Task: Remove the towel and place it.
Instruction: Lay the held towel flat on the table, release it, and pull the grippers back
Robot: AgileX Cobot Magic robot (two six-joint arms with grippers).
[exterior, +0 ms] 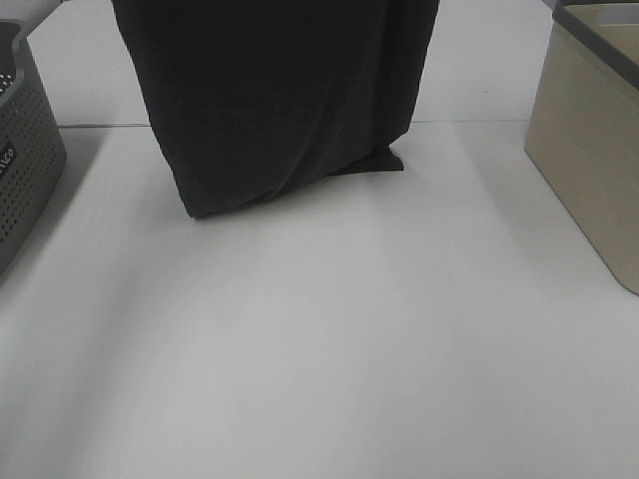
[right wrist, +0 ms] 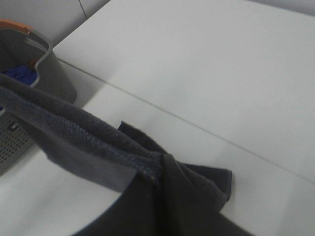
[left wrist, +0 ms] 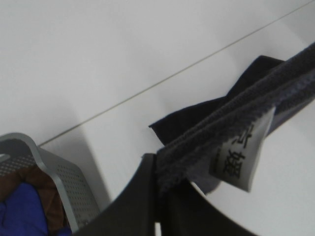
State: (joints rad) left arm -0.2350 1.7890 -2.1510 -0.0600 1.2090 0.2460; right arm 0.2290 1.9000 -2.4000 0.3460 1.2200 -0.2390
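Exterior high: matte charcoal terry towel [exterior: 280,100] hangs; both jaws pinch its stitched hem.

Tag [left wrist: 240,156] on towel [left wrist: 231,120], characters unreadable

Dark towel [exterior: 275,95] hanging, lower edge touching table.

Lab-style laundry bench: white table [exterior: 319,349], perforated grey basket [exterior: 25,150].
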